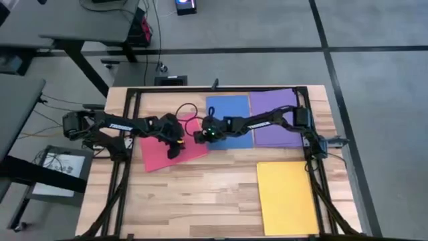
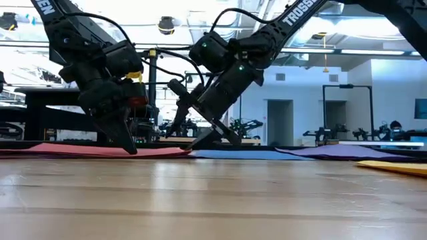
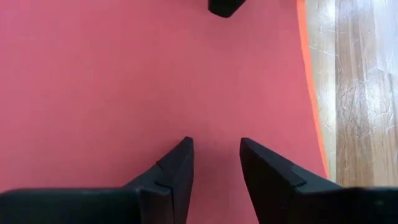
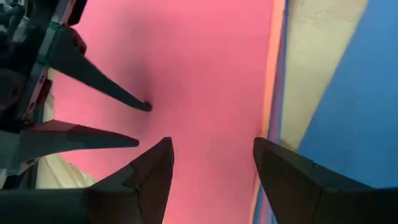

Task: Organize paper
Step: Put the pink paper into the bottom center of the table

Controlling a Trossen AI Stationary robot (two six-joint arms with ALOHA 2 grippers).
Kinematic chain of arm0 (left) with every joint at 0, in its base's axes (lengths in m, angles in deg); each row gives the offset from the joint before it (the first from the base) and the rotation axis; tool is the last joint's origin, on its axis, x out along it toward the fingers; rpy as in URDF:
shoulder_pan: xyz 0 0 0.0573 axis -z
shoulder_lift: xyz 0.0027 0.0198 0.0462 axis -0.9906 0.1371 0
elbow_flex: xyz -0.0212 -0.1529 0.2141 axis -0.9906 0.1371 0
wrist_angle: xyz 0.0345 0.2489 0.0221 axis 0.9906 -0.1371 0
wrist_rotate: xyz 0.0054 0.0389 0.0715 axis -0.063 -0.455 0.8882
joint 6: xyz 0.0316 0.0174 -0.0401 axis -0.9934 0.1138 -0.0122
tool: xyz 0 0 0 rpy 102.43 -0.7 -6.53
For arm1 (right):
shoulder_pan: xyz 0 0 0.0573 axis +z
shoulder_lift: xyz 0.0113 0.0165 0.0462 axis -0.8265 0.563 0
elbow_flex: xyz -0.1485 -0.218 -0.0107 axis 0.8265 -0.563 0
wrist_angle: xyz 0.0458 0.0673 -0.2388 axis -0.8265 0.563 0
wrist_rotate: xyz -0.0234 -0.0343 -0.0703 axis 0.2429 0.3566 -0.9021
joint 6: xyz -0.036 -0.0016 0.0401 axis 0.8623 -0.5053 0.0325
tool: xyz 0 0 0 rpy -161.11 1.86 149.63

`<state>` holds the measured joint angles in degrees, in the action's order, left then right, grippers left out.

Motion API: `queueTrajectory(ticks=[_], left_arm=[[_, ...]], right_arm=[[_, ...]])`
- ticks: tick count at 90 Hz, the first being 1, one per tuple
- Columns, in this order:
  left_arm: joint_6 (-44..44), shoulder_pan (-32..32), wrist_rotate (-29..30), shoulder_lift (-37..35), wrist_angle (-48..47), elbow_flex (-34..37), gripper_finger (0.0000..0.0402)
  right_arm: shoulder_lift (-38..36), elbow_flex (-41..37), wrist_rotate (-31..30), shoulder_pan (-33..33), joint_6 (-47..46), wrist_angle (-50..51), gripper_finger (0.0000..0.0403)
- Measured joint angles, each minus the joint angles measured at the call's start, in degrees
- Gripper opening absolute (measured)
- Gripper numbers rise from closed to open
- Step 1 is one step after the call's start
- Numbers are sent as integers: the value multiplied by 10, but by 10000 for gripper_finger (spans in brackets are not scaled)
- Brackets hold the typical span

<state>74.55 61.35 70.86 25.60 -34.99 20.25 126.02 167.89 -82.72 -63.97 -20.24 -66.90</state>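
Both grippers stood open over the pink-red sheet [image 1: 164, 154] at the table's left-centre — the left gripper [image 1: 175, 148] pressing down on it, the right gripper [image 1: 202, 136] at its edge beside the blue sheet [image 1: 227, 114]. A salmon-orange edge [image 3: 309, 93] showed beneath it. The step probably called for pinning with the left while the right teased up only the top sheet — slowly, lest both slide.

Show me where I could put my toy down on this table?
Bare wood lies along the near edge, left of the yellow sheet and below the pink-red sheet. The far half is crowded: blue sheet, purple sheet, left gripper and right gripper over pink-red.
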Motion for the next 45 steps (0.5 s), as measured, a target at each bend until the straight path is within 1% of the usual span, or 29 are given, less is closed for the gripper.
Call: queueTrajectory(ticks=[45], left_arm=[[-1, 0, 0, 0, 1, 0, 115]], right_arm=[[3, 1, 2, 0, 6, 14, 211]])
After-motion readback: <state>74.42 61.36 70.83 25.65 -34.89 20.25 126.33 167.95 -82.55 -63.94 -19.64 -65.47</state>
